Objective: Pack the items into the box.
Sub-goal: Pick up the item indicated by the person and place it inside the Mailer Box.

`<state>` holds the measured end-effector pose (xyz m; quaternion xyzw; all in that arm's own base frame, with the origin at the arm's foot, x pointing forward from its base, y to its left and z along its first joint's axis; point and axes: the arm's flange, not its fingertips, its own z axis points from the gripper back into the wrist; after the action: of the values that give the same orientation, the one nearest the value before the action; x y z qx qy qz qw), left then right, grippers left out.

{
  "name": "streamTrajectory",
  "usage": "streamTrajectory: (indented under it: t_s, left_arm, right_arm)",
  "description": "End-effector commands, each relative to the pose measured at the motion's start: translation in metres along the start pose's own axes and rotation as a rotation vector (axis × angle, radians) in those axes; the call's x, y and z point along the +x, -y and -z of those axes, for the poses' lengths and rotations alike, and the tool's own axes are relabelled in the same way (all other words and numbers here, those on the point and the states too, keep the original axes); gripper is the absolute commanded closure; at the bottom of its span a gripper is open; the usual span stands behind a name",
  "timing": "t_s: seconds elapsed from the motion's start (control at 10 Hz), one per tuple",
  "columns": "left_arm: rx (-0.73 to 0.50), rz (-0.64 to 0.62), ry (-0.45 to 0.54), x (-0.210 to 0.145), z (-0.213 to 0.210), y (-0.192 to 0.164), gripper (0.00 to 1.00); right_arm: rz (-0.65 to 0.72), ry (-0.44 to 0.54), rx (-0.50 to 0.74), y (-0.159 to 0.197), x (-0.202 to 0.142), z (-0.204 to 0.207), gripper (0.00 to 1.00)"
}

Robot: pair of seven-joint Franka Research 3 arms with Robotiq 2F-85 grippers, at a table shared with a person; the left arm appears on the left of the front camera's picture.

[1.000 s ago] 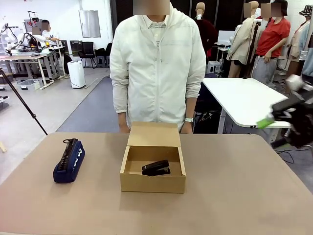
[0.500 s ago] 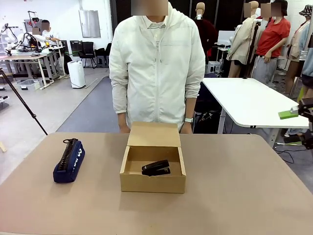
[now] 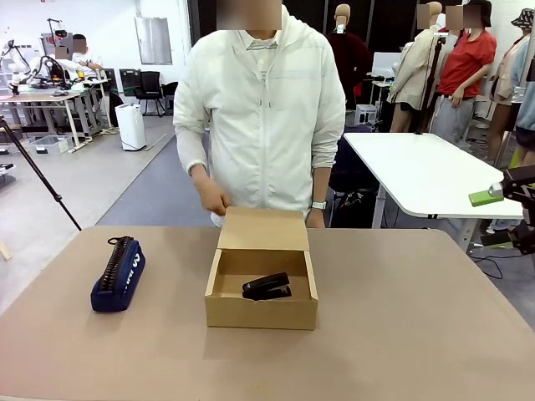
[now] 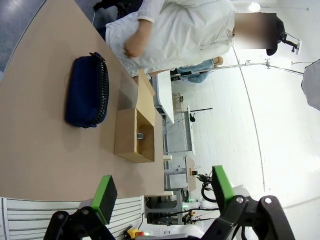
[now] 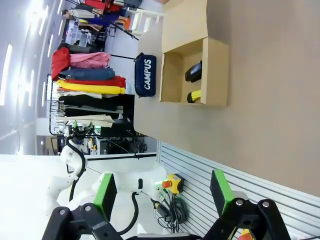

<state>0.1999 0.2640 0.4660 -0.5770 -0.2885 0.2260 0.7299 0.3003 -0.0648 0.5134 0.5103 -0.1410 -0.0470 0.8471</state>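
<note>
Right arm's pulled back: a sec ago it was a blur at the right edge of the front view, now the right gripper (image 5: 162, 195) hangs off past the table (image 3: 401, 317) edge, steady, jaws wide apart, nothing btwn the green pads. Meanwhile the person's hand (image 3: 213, 198) has come up behind the flap lid (image 3: 263, 228), where both hands were down a moment back. Stapler (image 3: 267, 286) lies flat inside the box (image 3: 261, 316), toward its right half, and hasn't budged, and there's a yellow and black item in there too, so that's two items in, more than half done I'd say. Pouch (image 3: 118, 274) is what's left: on the table to the robot's left of the box, well apart from it, long side running away from the robot, zip up. Left gripper (image 4: 162, 192) is also spread open & empty, up over the near side of the table. In its wrist view the pouch lies well ahead of the fingers, beyond the pads, not btwn them, no contact. Looks like the pouch falls to the left arm next, though the raised hand cd mean the person goes for it or for the lid. Can't tell which.
</note>
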Motion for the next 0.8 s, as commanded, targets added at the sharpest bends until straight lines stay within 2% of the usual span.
streamTrajectory:
  t_s: [0.0, 0.7]
  left_arm:
    - [-0.022, 0.015, 0.008, 0.0003, -0.0017, 0.0005, 0.00]
    - [-0.022, 0.015, 0.008, 0.0003, -0.0017, 0.0005, 0.00]
  right_arm:
    - [-0.002, -0.012, -0.014, 0.0000, -0.0024, -0.0033, 0.00]
    - [-0.002, -0.012, -0.014, 0.0000, -0.0024, -0.0033, 0.00]
